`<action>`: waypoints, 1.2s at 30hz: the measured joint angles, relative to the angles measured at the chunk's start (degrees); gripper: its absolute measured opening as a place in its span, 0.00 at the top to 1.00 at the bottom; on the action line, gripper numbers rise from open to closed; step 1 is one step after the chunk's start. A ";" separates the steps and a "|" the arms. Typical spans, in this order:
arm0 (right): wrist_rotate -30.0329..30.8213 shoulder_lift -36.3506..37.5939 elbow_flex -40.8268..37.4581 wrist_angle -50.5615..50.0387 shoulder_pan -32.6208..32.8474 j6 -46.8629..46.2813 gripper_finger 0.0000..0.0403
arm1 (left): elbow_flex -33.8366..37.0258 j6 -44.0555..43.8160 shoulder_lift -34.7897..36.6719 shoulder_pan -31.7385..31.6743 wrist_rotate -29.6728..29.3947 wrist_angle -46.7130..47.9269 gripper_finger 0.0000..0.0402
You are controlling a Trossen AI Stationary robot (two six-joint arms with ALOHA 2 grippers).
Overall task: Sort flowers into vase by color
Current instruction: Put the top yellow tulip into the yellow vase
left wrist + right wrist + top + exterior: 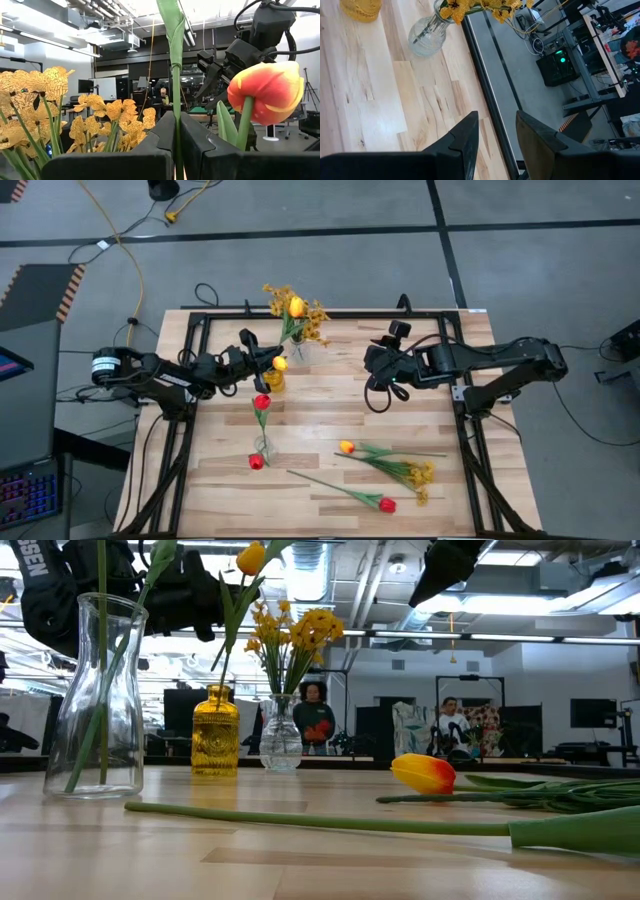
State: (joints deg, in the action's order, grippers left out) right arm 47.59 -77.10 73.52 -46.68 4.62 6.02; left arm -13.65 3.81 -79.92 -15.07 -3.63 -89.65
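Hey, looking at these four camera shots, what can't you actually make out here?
- Low view: the left gripper is cut off by the top edge; only part of it shows.
- High view: whether the held yellow-orange tulip has entered the yellow vase; too small.
- Right wrist view: the clear round vase shows, but its blossoms are cropped by the top edge.
- Low view: the red tulip on the table has its head outside the right edge.

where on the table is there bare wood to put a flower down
Free: the right back stretch between the clear round vase and the right end effector, and the left front corner beside the tall glass vase. Crowded: right front, where loose flowers lie, and around the yellow vase.
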 joint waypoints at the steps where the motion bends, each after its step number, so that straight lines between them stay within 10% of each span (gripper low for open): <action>1: 0.00 0.00 0.00 0.00 0.00 0.00 0.61 | 0.00 0.02 0.00 0.00 0.32 0.02 1.00; 24: 0.00 0.00 0.00 0.71 0.00 0.00 0.61 | -2.32 1.95 0.02 -0.74 2.68 1.38 1.00; 36: -7.15 -0.02 0.02 23.42 -2.15 3.37 0.61 | -2.32 1.97 0.02 -0.74 3.15 1.51 1.00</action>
State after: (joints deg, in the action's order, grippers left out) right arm 40.44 -77.12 73.54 -23.25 2.47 9.39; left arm -15.97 5.78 -79.90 -15.81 -0.48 -88.14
